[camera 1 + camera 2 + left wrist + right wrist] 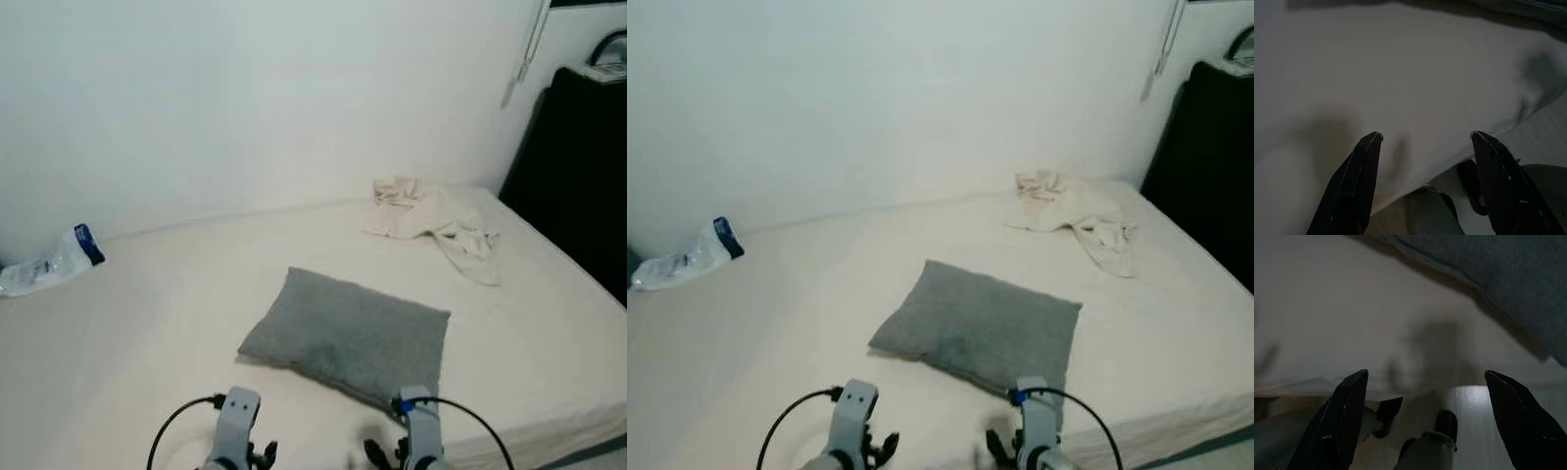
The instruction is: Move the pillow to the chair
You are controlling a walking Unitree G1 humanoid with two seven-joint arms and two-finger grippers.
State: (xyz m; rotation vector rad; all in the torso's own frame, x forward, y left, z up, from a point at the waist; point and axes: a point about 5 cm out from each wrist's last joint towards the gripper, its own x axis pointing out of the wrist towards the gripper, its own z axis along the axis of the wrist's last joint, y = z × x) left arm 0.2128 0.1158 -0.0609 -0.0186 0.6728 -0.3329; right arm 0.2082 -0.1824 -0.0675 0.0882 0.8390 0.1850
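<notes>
A grey pillow (348,335) lies flat on the cream bed (147,333), near its front edge and a little right of centre. Both silver arms reach in at the bottom of the head views, just short of the pillow's near side. My left gripper (1425,137) is open over bare sheet by the bed's edge. My right gripper (1425,374) is open too, with the pillow's corner (1508,279) beyond its fingers. Neither touches the pillow.
A crumpled beige cloth (436,220) lies at the bed's back right. A plastic bag with a blue end (54,262) rests at the far left by the white wall. Dark furniture (578,166) stands right of the bed. Floor (1469,401) lies under the grippers.
</notes>
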